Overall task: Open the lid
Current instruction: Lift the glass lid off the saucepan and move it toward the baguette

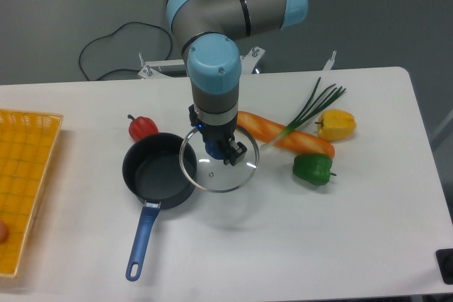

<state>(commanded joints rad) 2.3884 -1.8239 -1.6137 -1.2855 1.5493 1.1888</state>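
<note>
The jaws (218, 148) are closed on the blue knob at the middle of the lid (219, 163), though the knob itself is mostly hidden beneath them. The lid hangs roughly level, off to the right of the saucepan (157, 172), its left rim overlapping the pan's right edge. The pan stands uncovered. To finish well, keep the glass level, carry it clear of the pan and short of the baguette (279, 134) and green pepper (312, 168), then lower it flat onto bare surface (297, 238) before letting go.
</note>
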